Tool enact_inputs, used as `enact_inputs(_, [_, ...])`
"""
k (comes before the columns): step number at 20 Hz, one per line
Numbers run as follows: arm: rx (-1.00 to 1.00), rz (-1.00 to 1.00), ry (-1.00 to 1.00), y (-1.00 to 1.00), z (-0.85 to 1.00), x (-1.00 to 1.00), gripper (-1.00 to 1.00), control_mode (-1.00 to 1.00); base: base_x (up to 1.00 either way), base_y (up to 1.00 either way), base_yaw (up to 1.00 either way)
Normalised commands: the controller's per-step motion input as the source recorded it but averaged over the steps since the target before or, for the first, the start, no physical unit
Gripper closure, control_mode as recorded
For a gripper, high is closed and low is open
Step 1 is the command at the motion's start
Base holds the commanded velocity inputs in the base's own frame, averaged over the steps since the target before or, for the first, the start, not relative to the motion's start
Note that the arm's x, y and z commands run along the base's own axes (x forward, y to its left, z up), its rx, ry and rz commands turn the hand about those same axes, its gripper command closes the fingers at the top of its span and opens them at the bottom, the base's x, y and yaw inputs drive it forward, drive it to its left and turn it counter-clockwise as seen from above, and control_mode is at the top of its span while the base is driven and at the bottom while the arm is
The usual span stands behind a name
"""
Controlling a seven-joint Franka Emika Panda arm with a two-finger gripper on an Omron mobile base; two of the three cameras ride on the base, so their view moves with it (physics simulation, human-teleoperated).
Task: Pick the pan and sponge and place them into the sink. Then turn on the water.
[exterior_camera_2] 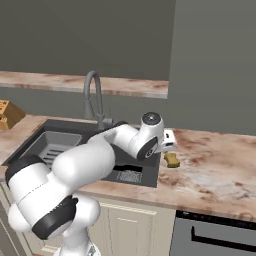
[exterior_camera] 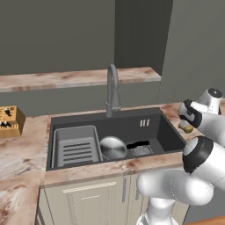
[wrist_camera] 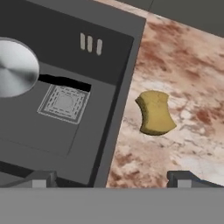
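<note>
a: where's the pan (exterior_camera: 112, 147)?

b: lying in the sink (exterior_camera: 171, 127), just beside the grey ridged rack (exterior_camera: 76, 147) on its right. black handle stretched toward the square drain grate (exterior_camera: 141, 150), reaching over its far edge in the hand view.

a: and the sponge (wrist_camera: 155, 112)?

b: out on the marbled counter (exterior_camera_2: 220, 165), just right of the sink's rim, apart from it. yellow-brown, lying flat, touching nothing else. seen in the right base view too, just past the wrist.

a: gripper (wrist_camera: 113, 178)?

b: hanging above the sink's right edge, tips spread wide apart, one over the basin side and one over the counter. holding nothing. sponge ahead of the fingers, nearer the counter-side tip, not between them.

a: faucet (exterior_camera: 112, 90)?

b: tall, grey, arched, standing behind the basin at the middle of the back rim. spout aimed down over the basin.

a: anything else around?

b: wooden block (exterior_camera: 10, 121) on the counter, well left of the sink. pale cabinet doors (exterior_camera: 92, 202) under the counter.
</note>
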Motion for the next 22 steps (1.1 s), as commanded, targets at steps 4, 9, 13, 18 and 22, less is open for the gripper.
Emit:
enact_inputs(4, [0.0,0.01,0.01,-0.25,-0.39,0.0,-1.0,-1.0,0.0,0.0,0.0])
enact_inputs(9, [0.0,0.01,0.0,-0.18,-0.16,0.04,-1.0,-1.0,0.0,0.0,0.0])
enact_inputs(13, [0.0,0.0,0.0,-0.19,0.0,0.3,-1.0,-1.0,0.0,0.0,0.0])
enact_inputs(18, [0.0,0.0,0.02,-0.13,-0.02,0.37,-1.0,-1.0,0.0,0.0,0.0])
enact_inputs(22, [0.0,0.0,0.03,-0.12,-0.19,0.26,-1.0,-1.0,0.0,0.0,0.0])
